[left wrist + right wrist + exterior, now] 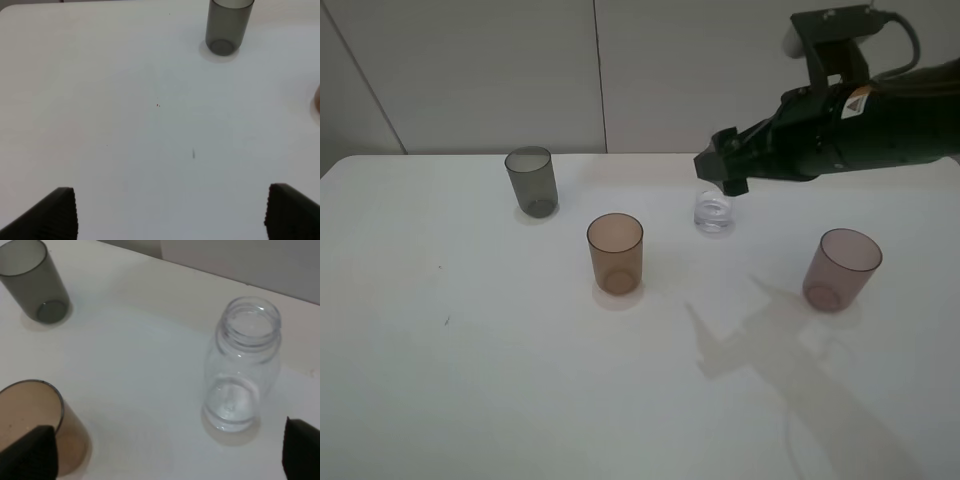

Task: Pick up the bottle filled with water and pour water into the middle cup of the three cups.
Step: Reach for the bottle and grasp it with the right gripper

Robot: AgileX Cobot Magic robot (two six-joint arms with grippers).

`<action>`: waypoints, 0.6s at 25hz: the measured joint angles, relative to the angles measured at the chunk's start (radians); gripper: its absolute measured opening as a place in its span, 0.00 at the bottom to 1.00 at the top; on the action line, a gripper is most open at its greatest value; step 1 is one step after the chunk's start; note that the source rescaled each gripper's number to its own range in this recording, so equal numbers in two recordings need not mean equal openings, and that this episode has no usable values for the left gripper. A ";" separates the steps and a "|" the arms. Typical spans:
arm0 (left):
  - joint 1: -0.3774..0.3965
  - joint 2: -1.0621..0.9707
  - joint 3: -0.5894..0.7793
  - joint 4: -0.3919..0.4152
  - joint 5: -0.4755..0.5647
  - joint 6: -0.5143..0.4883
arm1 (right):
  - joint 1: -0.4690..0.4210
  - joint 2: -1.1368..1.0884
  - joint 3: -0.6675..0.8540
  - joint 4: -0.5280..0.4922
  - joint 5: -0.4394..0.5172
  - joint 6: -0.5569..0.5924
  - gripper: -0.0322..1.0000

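Right gripper (167,455) hangs spread wide close to the bottle (243,365), which is upright toward the table's (470,380) far edge. Amber cup (615,253) sits mid-table. Left gripper (172,215) gapes wide too.

bright, even light | soft shadows toward camera | sharp focus

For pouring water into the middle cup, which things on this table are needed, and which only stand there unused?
Needed:
- bottle, upright, no cap
- amber cup, the middle one
- right claw, open, close to the bottle

Only standing there:
- grey cup, at the far left
- pink cup, at the right
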 joint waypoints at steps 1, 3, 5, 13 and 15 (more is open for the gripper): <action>0.000 0.000 0.000 0.000 0.000 0.000 | 0.002 0.024 0.000 0.006 -0.021 -0.008 0.92; 0.000 0.000 0.000 0.000 0.000 0.000 | 0.004 0.069 0.000 0.011 -0.053 -0.015 0.92; 0.000 0.000 0.000 0.000 0.000 0.000 | 0.004 0.095 0.010 0.012 -0.107 -0.018 0.92; 0.000 0.000 0.000 0.000 0.000 0.000 | 0.005 0.121 0.167 0.012 -0.519 -0.021 0.92; 0.000 0.000 0.000 0.000 0.000 0.000 | 0.005 0.153 0.168 -0.004 -0.556 -0.021 0.92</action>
